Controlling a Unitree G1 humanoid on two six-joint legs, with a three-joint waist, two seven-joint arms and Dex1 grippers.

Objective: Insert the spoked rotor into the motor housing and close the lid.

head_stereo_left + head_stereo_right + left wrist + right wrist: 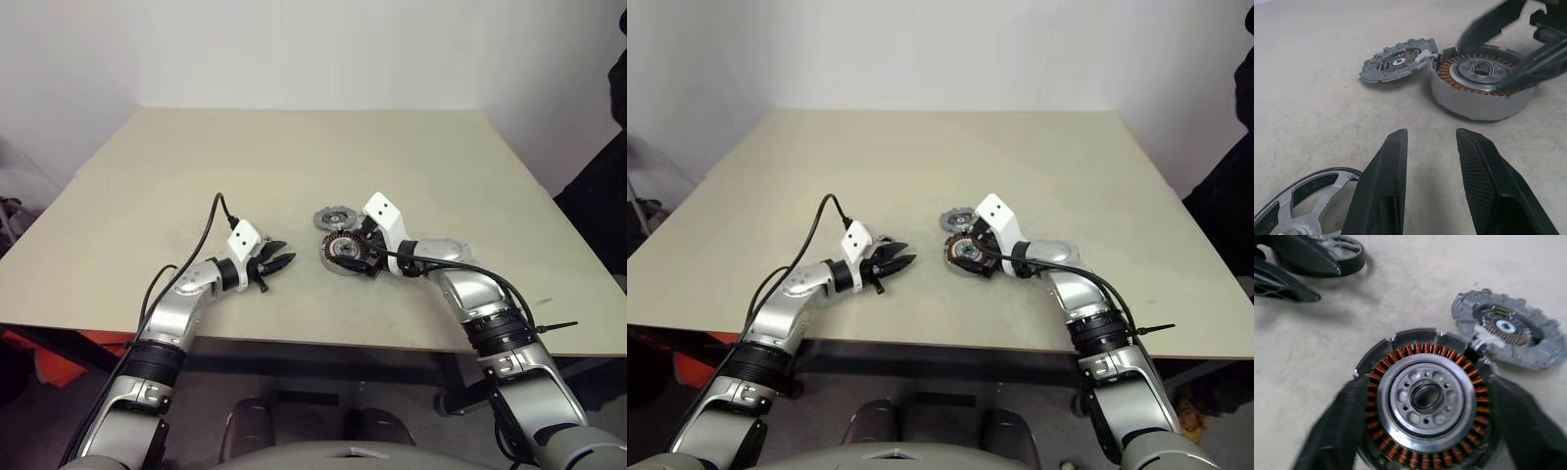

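Note:
The motor housing, a round grey casing with copper windings around a silver hub, lies on the table. My right gripper is open, with one blurred finger on each side of the housing; I cannot tell whether they touch it. The notched grey lid lies flat right beside the housing, inner face up. The spoked rotor, a black-rimmed wheel with silver spokes, rests on the table next to my left gripper. That gripper is open, holds nothing, and points toward the housing.
The table's front edge runs close below both grippers. A black cable loops from the left wrist over the tabletop. A dark shape stands off the table's right side. Bare tabletop stretches behind the parts.

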